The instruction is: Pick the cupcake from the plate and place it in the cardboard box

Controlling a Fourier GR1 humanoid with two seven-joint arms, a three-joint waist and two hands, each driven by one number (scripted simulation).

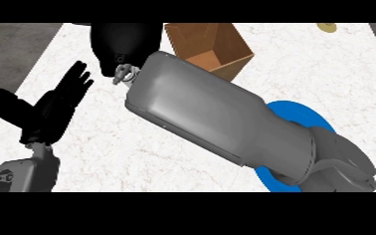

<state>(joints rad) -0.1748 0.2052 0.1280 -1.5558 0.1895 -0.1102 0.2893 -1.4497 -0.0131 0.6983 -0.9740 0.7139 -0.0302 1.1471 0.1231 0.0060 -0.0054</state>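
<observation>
Your right hand sits just left of the cardboard box, its back toward you, so you cannot tell how its fingers are set. No cupcake is visible; it may be hidden under that hand. The forearm crosses the blue plate, covering most of it. Your left hand rests at the left, fingers straight and spread.

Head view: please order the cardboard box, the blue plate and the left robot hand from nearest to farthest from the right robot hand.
From the right robot hand, top centre:
1. Cardboard box, just to its right.
2. Left robot hand, lower left.
3. Blue plate, lower right, mostly hidden by the forearm.
</observation>
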